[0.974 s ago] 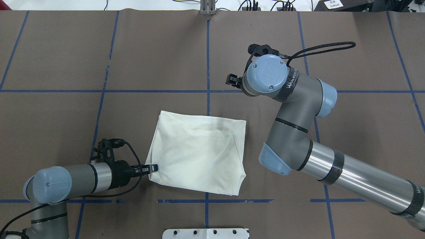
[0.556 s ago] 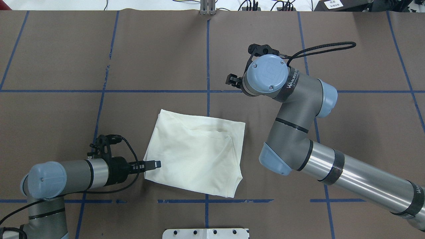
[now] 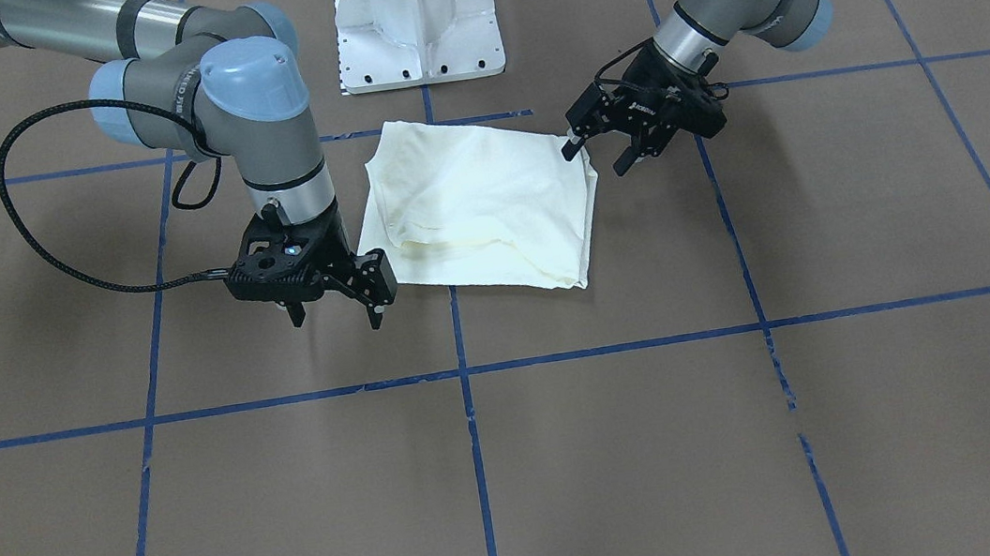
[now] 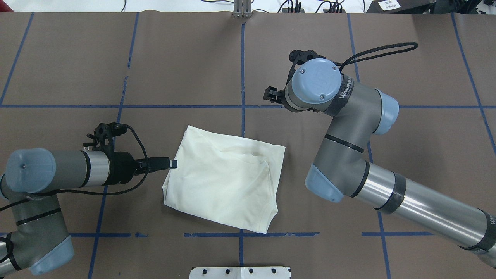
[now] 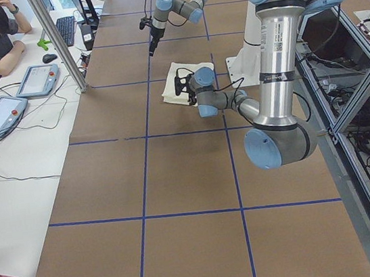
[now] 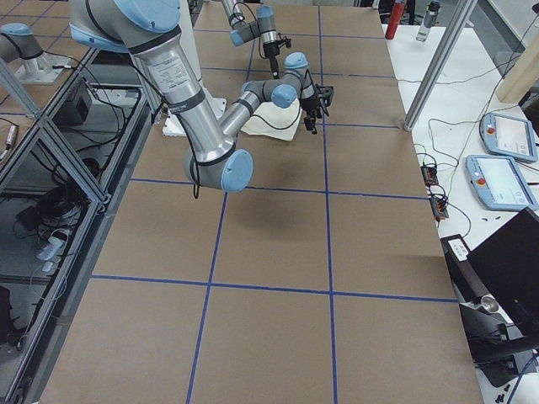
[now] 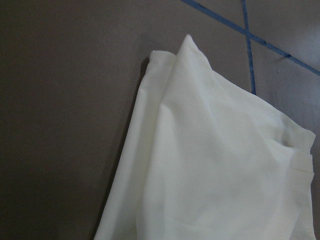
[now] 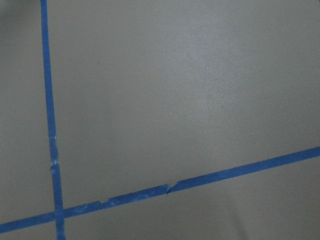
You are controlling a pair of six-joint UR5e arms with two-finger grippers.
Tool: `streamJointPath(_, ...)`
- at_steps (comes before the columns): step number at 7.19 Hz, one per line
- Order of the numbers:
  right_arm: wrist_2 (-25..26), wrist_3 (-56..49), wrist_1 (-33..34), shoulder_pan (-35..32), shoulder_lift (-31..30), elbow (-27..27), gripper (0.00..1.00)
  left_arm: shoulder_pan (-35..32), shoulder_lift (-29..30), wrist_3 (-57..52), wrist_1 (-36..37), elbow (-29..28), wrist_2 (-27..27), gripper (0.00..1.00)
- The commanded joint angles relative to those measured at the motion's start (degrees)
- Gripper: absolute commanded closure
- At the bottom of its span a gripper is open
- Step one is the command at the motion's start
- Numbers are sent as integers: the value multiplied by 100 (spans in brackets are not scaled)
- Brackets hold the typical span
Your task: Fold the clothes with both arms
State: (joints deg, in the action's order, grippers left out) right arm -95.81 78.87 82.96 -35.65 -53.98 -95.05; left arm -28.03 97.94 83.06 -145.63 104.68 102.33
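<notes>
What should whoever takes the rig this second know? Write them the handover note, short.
Left end effector: open, fingertips at the T-shirt edge on the robot's left side, gripping nothing.
Right end effector: open and empty, raised over bare table just off the T-shirt's far right corner.
T-shirt: near the table's middle, folded into a compact, slightly skewed rectangle, plain cream side up, no print showing.
Done: the folding looks essentially finished.
Left: probably only squaring the uneven edges, if anything.
</notes>
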Motion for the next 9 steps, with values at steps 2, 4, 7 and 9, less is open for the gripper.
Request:
streamJointPath(2,-1208,-1359,306,-782,-831,-907,0,-378,58,-883,2592,1401,85,0)
streamJointPath(4,-1693,-2720,1445,-1353,-1043,-1548,0,-842,32,-1919,4027,2072,94,0)
streamJointPath(7,-2668,-5267,2162,-2854,-1937,-2000,0,-2499,-606,-4578,4429,2224,1064,0)
streamJointPath(9,-3047,-6842,2337,-3883,-2589,-1991,0,-3958,-1336,-6662,4429,2154,1674,0)
